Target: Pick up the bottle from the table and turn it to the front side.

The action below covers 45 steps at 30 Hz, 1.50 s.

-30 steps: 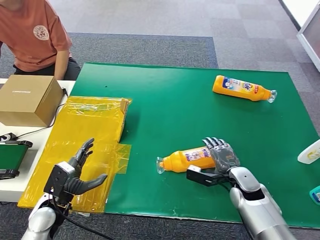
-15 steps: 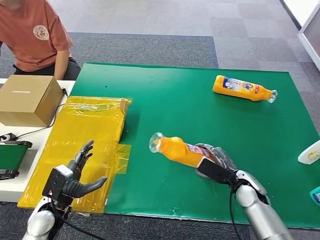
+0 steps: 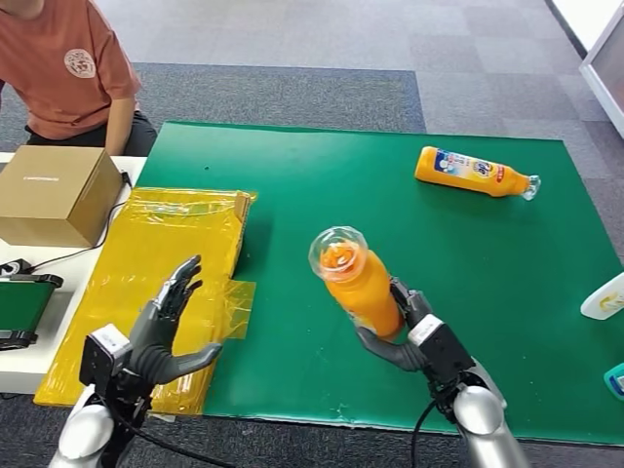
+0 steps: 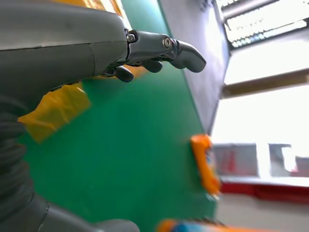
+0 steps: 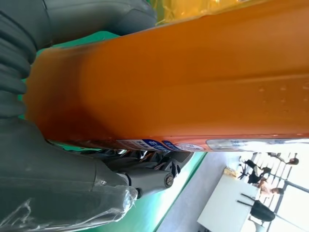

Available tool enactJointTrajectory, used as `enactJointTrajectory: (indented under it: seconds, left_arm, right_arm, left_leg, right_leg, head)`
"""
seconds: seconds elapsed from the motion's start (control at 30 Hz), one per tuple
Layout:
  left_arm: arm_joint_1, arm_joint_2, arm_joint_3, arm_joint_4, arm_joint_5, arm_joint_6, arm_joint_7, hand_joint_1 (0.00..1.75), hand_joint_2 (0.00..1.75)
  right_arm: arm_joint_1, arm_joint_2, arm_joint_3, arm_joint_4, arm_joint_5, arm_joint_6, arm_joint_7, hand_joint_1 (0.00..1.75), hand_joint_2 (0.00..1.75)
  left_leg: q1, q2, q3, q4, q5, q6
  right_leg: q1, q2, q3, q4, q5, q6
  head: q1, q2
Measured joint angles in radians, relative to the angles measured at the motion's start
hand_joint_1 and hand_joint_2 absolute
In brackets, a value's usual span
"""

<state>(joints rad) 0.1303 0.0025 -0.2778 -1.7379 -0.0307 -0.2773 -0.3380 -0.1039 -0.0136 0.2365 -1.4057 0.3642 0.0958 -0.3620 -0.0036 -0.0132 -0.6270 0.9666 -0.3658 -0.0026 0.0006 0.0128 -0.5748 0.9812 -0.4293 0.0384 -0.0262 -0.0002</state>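
Note:
My right hand (image 3: 412, 336) grips an orange bottle (image 3: 358, 281) by its lower body and holds it raised above the green mat (image 3: 346, 195), with the clear cap end tipped up toward the camera. In the right wrist view the orange bottle (image 5: 182, 82) lies against my right hand (image 5: 73, 183), its label edge showing. My left hand (image 3: 166, 327) hovers with fingers spread over the yellow sheet (image 3: 169, 263), holding nothing; the left wrist view shows its fingers (image 4: 164, 48) apart. A second orange bottle (image 3: 475, 172) lies on its side at the mat's far right, label up.
A person in an orange shirt (image 3: 62, 63) sits at the far left behind a cardboard box (image 3: 55, 195). White and teal objects (image 3: 604, 297) sit at the mat's right edge. A dark device (image 3: 22, 302) lies on the white table at left.
My right hand lifted the bottle off the mat and swung its cap end up toward the camera. The left hand rose slightly and opened wider.

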Motion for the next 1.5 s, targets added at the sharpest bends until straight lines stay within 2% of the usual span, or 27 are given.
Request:
enactJointTrajectory:
  seconds: [0.27, 0.37, 0.47, 0.6, 0.87, 1.03, 1.2, 1.4, 1.5]
  left_arm:
    - [-0.096, -0.005, -0.148, -0.004, 0.123, -0.079, 0.019, 0.00, 1.75]
    - [-0.158, -0.005, -0.218, 0.005, 0.162, -0.113, 0.040, 0.00, 1.75]
    - [-0.222, -0.004, -0.290, 0.022, 0.187, -0.119, 0.063, 0.00, 1.75]
    - [-0.272, 0.003, -0.344, 0.048, 0.207, -0.114, 0.074, 0.00, 1.75]
    - [-0.306, 0.018, -0.367, 0.091, 0.228, -0.113, 0.073, 0.00, 1.75]
    - [-0.313, 0.026, -0.368, 0.110, 0.213, -0.100, 0.088, 0.00, 1.75]
    - [-0.312, 0.040, -0.371, 0.131, 0.178, -0.079, 0.129, 0.00, 1.75]
    - [-0.311, 0.050, -0.373, 0.145, 0.143, -0.035, 0.168, 0.00, 1.75]
    - [-0.310, 0.051, -0.374, 0.146, 0.139, -0.021, 0.177, 0.00, 1.75]
  right_arm:
    - [-0.041, 0.038, 0.091, 0.068, 0.035, -0.034, 0.006, 1.75, 1.75]
    - [-0.084, 0.054, 0.125, 0.131, 0.054, -0.050, 0.012, 1.75, 1.75]
    - [-0.125, 0.074, 0.158, 0.196, 0.059, -0.061, 0.004, 1.75, 1.75]
    - [-0.149, 0.088, 0.207, 0.227, 0.057, -0.049, 0.003, 1.75, 1.75]
    - [-0.156, 0.088, 0.277, 0.220, 0.066, -0.036, 0.022, 1.75, 1.75]
    - [-0.156, 0.087, 0.298, 0.199, 0.086, -0.059, 0.026, 1.75, 1.75]
    - [-0.155, 0.078, 0.307, 0.169, 0.172, -0.133, 0.039, 1.75, 1.75]
    - [-0.152, 0.064, 0.318, 0.152, 0.345, -0.296, 0.064, 1.75, 1.75]
    - [-0.151, 0.062, 0.324, 0.149, 0.386, -0.337, 0.072, 1.75, 1.75]
  left_leg:
    - [0.000, 0.000, 0.000, 0.000, 0.001, 0.000]
    - [0.000, 0.000, 0.000, 0.000, 0.001, 0.001]
    - [0.000, 0.000, 0.000, 0.000, 0.001, 0.001]
    - [0.000, 0.000, 0.000, 0.000, 0.002, 0.001]
    - [0.000, 0.000, 0.000, 0.000, 0.001, 0.001]
    - [0.000, 0.000, 0.000, 0.000, 0.001, 0.001]
    - [0.000, 0.000, 0.000, 0.000, 0.001, 0.001]
    - [0.000, 0.000, 0.000, 0.000, 0.001, 0.001]
    - [0.000, 0.000, 0.000, 0.000, 0.001, 0.001]
  right_leg:
    - [0.000, 0.000, 0.000, 0.000, 0.001, 0.000]
    - [0.000, 0.000, 0.000, 0.000, 0.001, 0.000]
    - [0.000, 0.000, 0.000, 0.000, 0.002, 0.000]
    - [0.000, 0.000, 0.000, 0.000, 0.002, 0.000]
    - [0.000, 0.000, 0.000, 0.000, 0.001, 0.000]
    - [0.000, 0.000, 0.000, 0.000, 0.001, 0.000]
    - [0.000, 0.000, 0.000, 0.000, 0.001, 0.000]
    - [0.000, 0.000, 0.000, 0.000, 0.001, 0.000]
    - [0.000, 0.000, 0.000, 0.000, 0.001, 0.000]
  head:
    - [0.000, 0.000]
    - [0.000, 0.000]
    - [0.000, 0.000]
    - [0.000, 0.000]
    - [0.000, 0.000]
    - [0.000, 0.000]
    - [0.000, 0.000]
    - [0.000, 0.000]
    - [0.000, 0.000]
